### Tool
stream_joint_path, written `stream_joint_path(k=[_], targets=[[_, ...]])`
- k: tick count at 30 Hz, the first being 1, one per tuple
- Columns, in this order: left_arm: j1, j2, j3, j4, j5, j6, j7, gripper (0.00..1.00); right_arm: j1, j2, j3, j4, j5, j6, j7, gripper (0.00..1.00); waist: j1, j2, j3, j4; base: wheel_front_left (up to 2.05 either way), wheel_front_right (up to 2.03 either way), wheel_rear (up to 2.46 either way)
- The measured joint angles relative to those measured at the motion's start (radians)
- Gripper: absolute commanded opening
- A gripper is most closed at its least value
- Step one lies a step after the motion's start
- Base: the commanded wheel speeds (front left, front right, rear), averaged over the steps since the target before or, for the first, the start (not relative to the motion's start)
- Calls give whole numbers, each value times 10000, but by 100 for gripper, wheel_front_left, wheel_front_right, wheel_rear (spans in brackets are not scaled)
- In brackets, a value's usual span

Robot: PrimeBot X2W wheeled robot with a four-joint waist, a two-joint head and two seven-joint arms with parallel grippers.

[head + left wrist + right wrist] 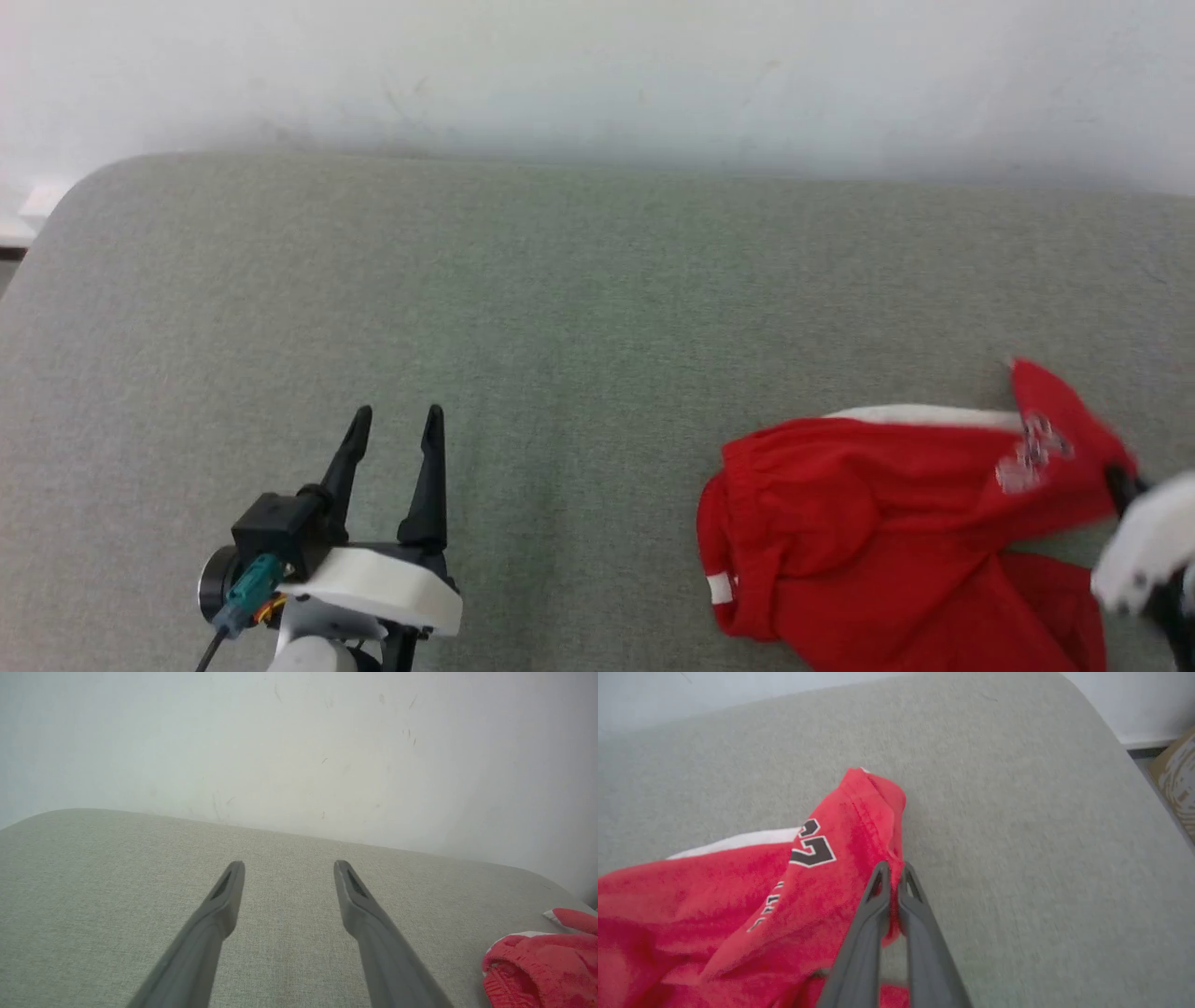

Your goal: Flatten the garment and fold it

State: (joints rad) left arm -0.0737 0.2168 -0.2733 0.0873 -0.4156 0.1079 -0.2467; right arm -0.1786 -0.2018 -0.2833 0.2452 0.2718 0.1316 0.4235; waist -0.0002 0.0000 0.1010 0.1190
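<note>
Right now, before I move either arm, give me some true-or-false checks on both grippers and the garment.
1. The right gripper is shut on an edge of the garment. True.
2. The left gripper grips the garment too. False: it is open over the bare grey cushion, apart from the garment.
3. The garment lies flat and spread out. False: it is bunched and wrinkled.
4. A white stripe shows along the garment's far edge in the head view. True.
</note>
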Motion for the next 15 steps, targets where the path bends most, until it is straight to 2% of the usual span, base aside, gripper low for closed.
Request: stream_joint_path(k=[3,4,5,6,7,10,15], targets=[[136,40,15,-38,-42,75,13,100,1529,748,-696,-1055,-196,-2,428,0,0,0,-124,-200,0,0,0],[155,54,25,-46,-77,75,25,100,1971,982,-796,-1317,-226,-2,529,15,0,0,-161,-262,0,0,0],[168,69,31,-52,-92,79,63,100,2365,1174,-882,-1530,-238,-2,581,46,0,0,-194,-320,0,0,0],[198,79,46,-56,-105,88,90,100,2720,1308,-945,-1743,-257,-2,566,100,0,0,-221,-379,0,0,0],[278,81,61,-56,-163,105,134,100,3171,1448,-1049,-2173,-234,-2,121,100,0,0,-259,-481,0,0,0],[336,92,86,-36,-178,171,190,100,3263,1484,-1078,-2773,-240,-2,-1279,100,1,0,-294,-578,0,0,0],[365,105,105,4,-240,339,370,100,3218,1480,-685,-3110,-309,-2,-3104,100,1,0,-404,-603,0,0,0]])
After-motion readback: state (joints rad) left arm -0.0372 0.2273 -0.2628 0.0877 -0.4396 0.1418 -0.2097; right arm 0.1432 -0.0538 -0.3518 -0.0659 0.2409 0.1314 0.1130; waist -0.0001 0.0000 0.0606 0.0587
